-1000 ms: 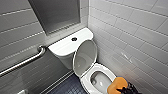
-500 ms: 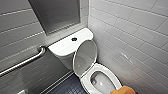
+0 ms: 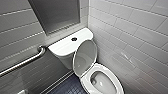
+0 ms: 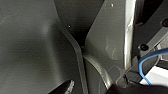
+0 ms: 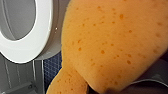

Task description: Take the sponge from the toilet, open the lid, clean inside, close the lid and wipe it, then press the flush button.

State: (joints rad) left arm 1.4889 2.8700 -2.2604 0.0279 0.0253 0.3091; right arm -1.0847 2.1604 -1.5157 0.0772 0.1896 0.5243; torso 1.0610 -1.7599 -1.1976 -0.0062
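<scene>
Head view: the toilet point(image 3: 87, 82) stands with its lid point(image 3: 85, 58) raised against the tank point(image 3: 62, 46) and the bowl point(image 3: 103, 83) open, so this looks like the clean-inside step. The right gripper point(image 5: 100, 88) appears clamped on the sponge point(image 5: 112, 42), beside the seat rim point(image 5: 42, 37). It likely needs carrying over that rim into the bowl. The left gripper's state cannot be told. The flush button point(image 3: 74, 39) sits on the tank top.

The toilet point(image 3: 62, 47) stands lid-up, dark flush button point(image 3: 74, 39) on tank, orange sponge point(image 5: 112, 45) near seat.
</scene>
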